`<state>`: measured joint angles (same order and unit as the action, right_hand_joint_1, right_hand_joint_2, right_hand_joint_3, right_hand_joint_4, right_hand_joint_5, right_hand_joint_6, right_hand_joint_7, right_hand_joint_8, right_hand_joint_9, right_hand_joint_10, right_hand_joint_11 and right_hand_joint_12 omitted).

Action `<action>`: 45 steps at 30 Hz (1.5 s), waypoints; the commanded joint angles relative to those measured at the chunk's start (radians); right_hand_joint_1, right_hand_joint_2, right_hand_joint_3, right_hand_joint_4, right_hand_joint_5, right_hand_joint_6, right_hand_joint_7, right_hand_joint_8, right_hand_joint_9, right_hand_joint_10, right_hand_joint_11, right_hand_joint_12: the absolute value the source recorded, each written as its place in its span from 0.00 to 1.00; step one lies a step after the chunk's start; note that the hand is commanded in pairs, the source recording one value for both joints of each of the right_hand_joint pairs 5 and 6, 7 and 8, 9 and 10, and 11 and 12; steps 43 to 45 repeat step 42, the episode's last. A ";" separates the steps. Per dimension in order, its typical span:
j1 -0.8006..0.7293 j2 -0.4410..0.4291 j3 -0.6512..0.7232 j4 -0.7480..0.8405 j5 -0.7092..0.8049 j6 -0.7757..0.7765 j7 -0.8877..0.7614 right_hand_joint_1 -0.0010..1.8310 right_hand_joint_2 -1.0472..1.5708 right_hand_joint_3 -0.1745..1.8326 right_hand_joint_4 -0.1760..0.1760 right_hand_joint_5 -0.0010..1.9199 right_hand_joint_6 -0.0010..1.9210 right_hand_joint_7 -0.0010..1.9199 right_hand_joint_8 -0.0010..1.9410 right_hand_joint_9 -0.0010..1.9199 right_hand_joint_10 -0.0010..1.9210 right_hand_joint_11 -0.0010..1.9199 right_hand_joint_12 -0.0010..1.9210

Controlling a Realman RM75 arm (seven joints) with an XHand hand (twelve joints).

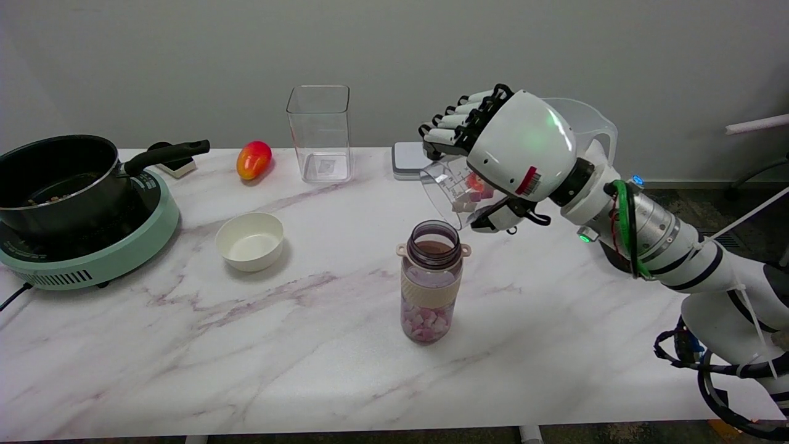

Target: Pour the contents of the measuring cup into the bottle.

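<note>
My right hand (pixel 505 145) grips a clear measuring cup (pixel 453 191) and holds it tipped over to the left, its mouth low and just above and right of the bottle's opening. A few red and pale pieces (pixel 476 188) still lie inside the cup near its rim. The bottle (pixel 430 280) stands upright at the table's centre, lid off, with a beige sleeve around its middle and pink and white pieces piled at its bottom. The cup's handle end shows above and behind the wrist.
A white bowl (pixel 249 240) sits left of the bottle. A black pot (pixel 58 179) rests on a green cooker (pixel 92 246) at the far left. At the back stand a mango (pixel 253 159), a tall clear container (pixel 319 132) and a small scale (pixel 410 161).
</note>
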<state>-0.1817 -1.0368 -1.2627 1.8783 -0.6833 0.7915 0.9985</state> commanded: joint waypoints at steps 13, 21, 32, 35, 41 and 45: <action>0.013 0.014 -0.021 0.000 -0.069 -0.017 0.003 0.67 0.98 0.22 0.50 0.93 0.93 0.82 0.81 0.76 0.76 0.68 0.68; 0.015 0.015 -0.017 0.000 -0.071 -0.018 0.003 0.67 0.98 0.22 0.50 0.93 0.93 0.82 0.81 0.76 0.76 0.68 0.68; 0.023 0.020 -0.006 0.000 -0.096 -0.005 0.004 0.67 0.98 0.22 0.50 0.93 0.93 0.82 0.81 0.76 0.75 0.68 0.68; 0.033 0.026 0.005 0.000 -0.104 -0.004 0.005 0.67 0.98 0.22 0.50 0.93 0.93 0.82 0.81 0.76 0.75 0.68 0.68; 0.055 0.035 0.054 0.000 -0.123 0.003 0.005 0.67 0.98 0.22 0.50 0.93 0.93 0.82 0.81 0.75 0.75 0.68 0.68; 0.058 0.038 0.058 0.000 -0.126 0.003 0.008 0.68 0.98 0.22 0.50 0.93 0.93 0.82 0.81 0.75 0.75 0.68 0.68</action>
